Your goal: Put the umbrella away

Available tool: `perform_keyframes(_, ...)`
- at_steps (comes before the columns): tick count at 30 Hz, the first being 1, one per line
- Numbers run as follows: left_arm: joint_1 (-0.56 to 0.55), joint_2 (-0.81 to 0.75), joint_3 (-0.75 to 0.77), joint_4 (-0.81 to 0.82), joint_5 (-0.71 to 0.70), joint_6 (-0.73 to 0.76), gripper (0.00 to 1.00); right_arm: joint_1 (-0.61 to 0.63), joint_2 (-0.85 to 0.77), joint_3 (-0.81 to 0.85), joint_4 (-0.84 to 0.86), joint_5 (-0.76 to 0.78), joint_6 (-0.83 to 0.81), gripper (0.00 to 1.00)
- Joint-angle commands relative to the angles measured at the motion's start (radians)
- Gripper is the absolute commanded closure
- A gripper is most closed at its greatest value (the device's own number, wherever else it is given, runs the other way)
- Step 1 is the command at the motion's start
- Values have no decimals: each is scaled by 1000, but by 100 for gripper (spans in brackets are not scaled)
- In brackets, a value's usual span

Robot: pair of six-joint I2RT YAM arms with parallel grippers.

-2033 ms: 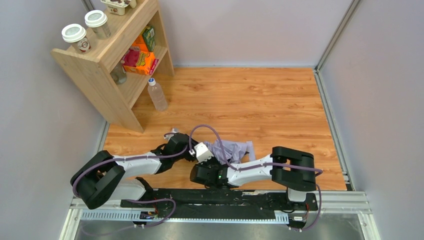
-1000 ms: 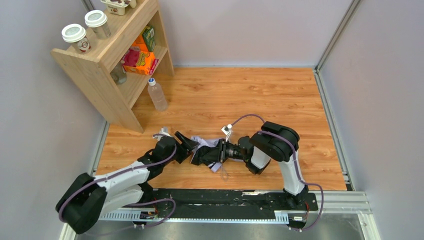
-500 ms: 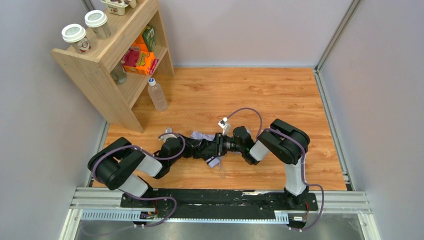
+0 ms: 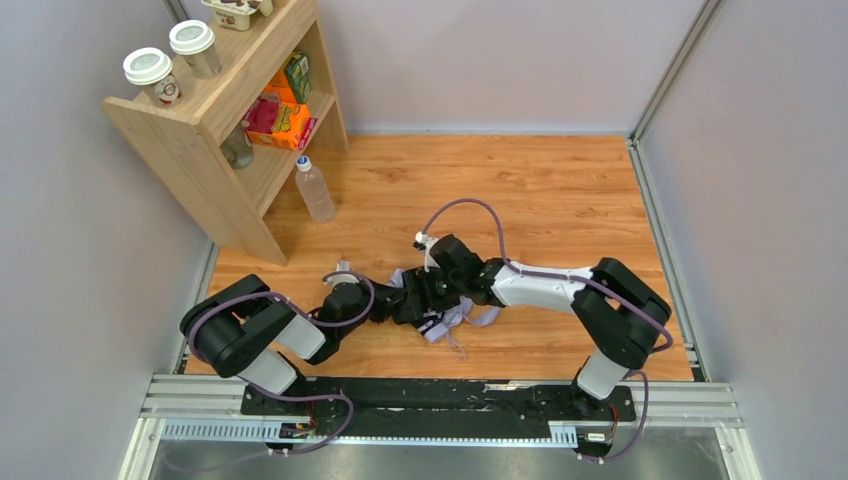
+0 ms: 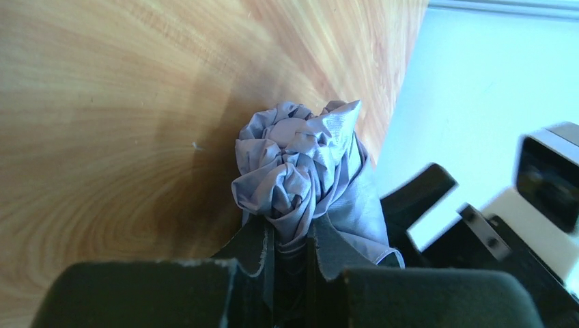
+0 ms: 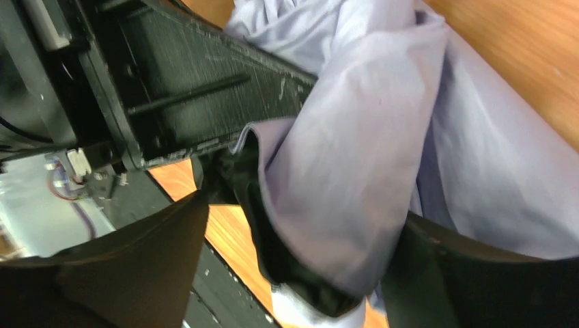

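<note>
The umbrella (image 4: 462, 316) is a crumpled pale lavender bundle on the wooden floor between the two arms, largely hidden under them in the top view. My left gripper (image 4: 388, 306) comes at it from the left. In the left wrist view this gripper (image 5: 290, 236) is shut on a twisted bunch of the umbrella's fabric (image 5: 300, 164). My right gripper (image 4: 425, 293) reaches in from the right, over the bundle. The right wrist view shows it (image 6: 307, 212) open wide, with a fold of the umbrella (image 6: 355, 150) lying loose between its fingers. The shaft is hidden.
A wooden shelf (image 4: 215, 130) stands at the back left with snack boxes (image 4: 280, 115) inside and two lidded cups (image 4: 150, 68) on top. A clear bottle (image 4: 314, 190) stands on the floor beside it. Grey walls close in left, back and right.
The left gripper has closed on the umbrella's fabric. The right gripper has let go and opened wide, and the right arm has stretched out, its elbow swinging right.
</note>
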Motion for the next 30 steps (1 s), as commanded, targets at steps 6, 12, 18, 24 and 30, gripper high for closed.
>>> perform_keyframes(6,-28,-80,-36,-386,2,69,100,244,-202,121,-444,726,-156,0)
perform_keyframes(12,-38,-172,-1,-530,-12,77,100,350,-133,151,-296,843,-236,0)
perform_keyframes(18,-39,-252,55,-735,-21,54,100,433,50,226,-243,881,-282,0)
perform_keyframes(24,-41,-298,96,-877,-4,-1,100,473,151,210,-271,1079,-173,19)
perform_keyframes(30,-45,-322,128,-924,0,0,100,474,182,130,-288,1087,-6,75)
